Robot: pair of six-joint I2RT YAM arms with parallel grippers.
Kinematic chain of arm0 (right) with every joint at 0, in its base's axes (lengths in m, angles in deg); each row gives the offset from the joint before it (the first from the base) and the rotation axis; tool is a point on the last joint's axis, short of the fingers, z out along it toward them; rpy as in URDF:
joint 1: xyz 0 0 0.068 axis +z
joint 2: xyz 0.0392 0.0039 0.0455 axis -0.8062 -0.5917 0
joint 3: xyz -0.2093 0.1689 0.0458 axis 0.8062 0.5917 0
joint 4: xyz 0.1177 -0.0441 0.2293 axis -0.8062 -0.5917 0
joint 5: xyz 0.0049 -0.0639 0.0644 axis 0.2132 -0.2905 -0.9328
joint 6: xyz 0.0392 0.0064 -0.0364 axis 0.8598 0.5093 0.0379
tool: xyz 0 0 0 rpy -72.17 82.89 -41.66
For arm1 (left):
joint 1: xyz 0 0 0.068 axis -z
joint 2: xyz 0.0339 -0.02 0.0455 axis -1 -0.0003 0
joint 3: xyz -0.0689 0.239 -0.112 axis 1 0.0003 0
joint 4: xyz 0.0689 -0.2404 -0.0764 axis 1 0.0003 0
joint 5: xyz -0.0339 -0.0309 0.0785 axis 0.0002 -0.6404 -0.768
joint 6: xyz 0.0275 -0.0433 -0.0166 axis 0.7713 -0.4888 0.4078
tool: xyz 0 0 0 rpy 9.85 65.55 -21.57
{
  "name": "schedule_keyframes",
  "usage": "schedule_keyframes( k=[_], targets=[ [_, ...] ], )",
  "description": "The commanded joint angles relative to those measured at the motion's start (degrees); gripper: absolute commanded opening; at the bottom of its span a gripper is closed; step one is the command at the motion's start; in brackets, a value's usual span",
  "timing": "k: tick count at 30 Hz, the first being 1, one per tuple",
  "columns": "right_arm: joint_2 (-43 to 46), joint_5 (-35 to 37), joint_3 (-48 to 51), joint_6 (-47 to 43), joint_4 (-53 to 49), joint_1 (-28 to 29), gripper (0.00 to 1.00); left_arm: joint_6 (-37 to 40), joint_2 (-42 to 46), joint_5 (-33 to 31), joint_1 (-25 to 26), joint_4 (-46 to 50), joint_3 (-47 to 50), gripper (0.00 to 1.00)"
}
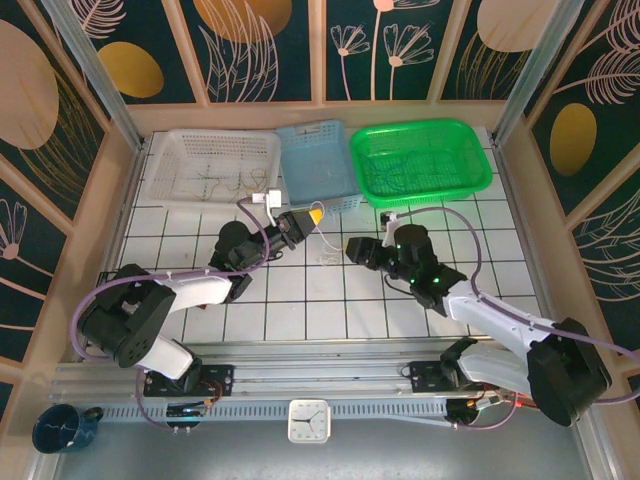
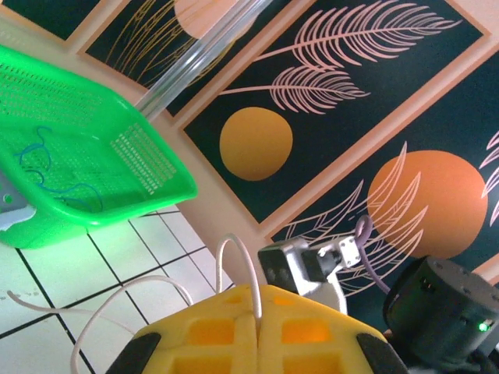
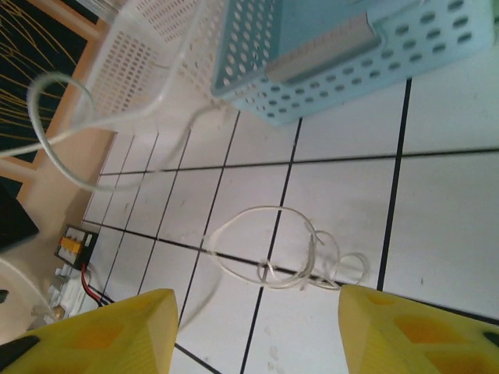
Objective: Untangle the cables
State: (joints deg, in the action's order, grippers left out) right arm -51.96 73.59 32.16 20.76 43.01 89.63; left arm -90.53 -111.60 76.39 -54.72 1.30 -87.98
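Curling in loose loops — white cable; left claw pinches it, right claw wide.

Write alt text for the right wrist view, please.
The right gripper, its yellow jaws wide apart, hovers over a thin white cable lying in loose loops on the white tiled table. A light blue perforated plastic basket stands beyond it.
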Motion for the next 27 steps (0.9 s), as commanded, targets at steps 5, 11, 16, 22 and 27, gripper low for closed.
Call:
schedule_keyframes(
  k=[5, 11, 16, 22, 27],
  targets=[
    [-0.09, -1.61, -6.24, -5.74, -1.13, -1.56, 0.6, 2.52, 0.87, 3.14, 0.09, -4.09, 0.37, 0.0],
    [-3.0, -3.95, -10.07, -9.04, -1.04, -1.74, 0.61, 2.46, 0.85, 4.5, 0.07, -4.38, -0.07, 0.0],
    [-4.05, -4.13, -10.49, -8.75, -0.74, -1.97, 0.56, 2.84, 1.87, 2.72, 0.08, -3.52, 0.36, 0.0],
    [-3.21, -6.15, -5.99, -4.65, 3.4, -1.96, 0.56, 4.22, 4.03, -1.65, 0.1, -1.84, 0.87, 0.0],
    [-1.04, -7.47, -1.6, -1.18, 7.28, -1.23, 0.58, 4.88, 4.63, -1.77, 0.06, -1.24, 0.53, 0.0]
  ],
)
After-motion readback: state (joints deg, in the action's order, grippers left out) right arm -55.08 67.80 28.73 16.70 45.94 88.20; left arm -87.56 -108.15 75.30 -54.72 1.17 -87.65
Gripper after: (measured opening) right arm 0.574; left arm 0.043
